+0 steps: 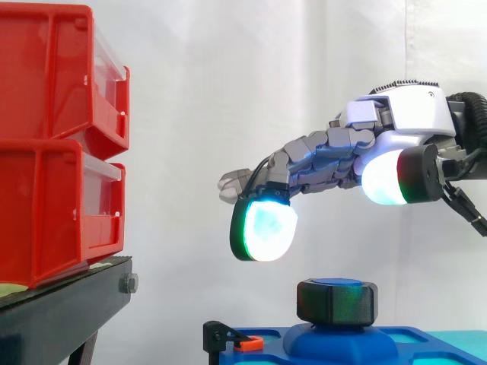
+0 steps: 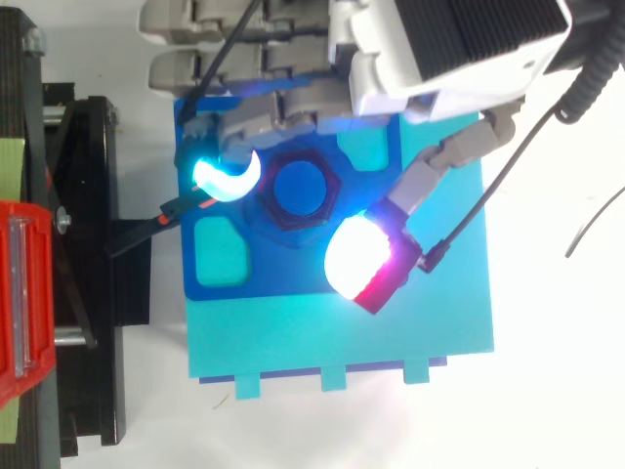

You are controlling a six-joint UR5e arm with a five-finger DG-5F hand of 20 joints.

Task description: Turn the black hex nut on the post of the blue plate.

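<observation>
The robot's grey, jointed hand (image 1: 327, 156) hangs open above the black plastic hex nut (image 1: 337, 302), its fingers spread and touching nothing. One green-glowing fingertip (image 1: 265, 226) is over the plate's edge nearest the bins, and the white-and-red pad (image 2: 363, 259) is on the nut's opposite side. The nut sits on the round blue post (image 2: 298, 188) at the middle of the moulded blue plate (image 2: 293, 272). Two stacked red plastic bins (image 1: 53, 144) stand on a black stand (image 1: 61, 312).

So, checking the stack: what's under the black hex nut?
The raised hub of the blue plate sits under the black hex nut; the blue post top shows through its bore. The nut covers the post's shaft.
</observation>
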